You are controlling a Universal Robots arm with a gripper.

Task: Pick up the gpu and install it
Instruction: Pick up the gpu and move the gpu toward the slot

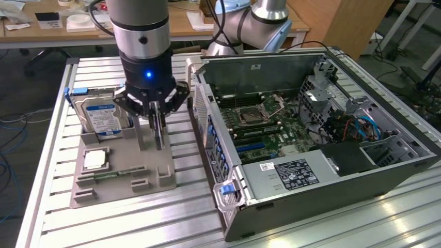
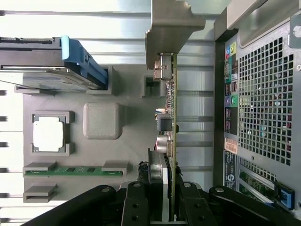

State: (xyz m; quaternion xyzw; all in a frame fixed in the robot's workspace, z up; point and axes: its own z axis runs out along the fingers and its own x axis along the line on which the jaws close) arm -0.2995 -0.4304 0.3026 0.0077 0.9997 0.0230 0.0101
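Gripper (image 1: pixel 158 120): clenched on the gpu (image 1: pixel 160 137), card pinched at its upper edge. Checked in wrist view: gripper (image 2: pixel 163 190) with black fingers (image 2: pixel 136 207) on either face of the gpu (image 2: pixel 172 101). Seen edge-on there as a thin green line, small components standing off one face, silver end bracket (image 2: pixel 171 28) at the end away from the fingers.

Card held upright on edge above the grey fixture tray (image 1: pixel 117 183), on the side of the tray toward the exterior view's right. Could not tell whether the lower edge touches the tray or hangs just clear of it.

Noted just beside the card, toward the exterior view's left: hard drive (image 1: pixel 102 118) with blue-white label, standing upright in its tray holder, blue clip (image 2: pixel 82 59) on one end. Nearer the tray's middle: processor chip (image 1: pixel 95 159) lying flat in a square pocket. Next to it: memory stick (image 2: pixel 70 170), narrow and green, lying on edge in its slot.

Beyond the tray, toward the exterior view's right: open computer case (image 1: pixel 227 155), side panel off, motherboard (image 1: pixel 262 121) exposed, power supply (image 1: pixel 293 173) with white label at the near end. Case apart from the gpu. Everything resting on a slatted metal table (image 1: pixel 138 227).
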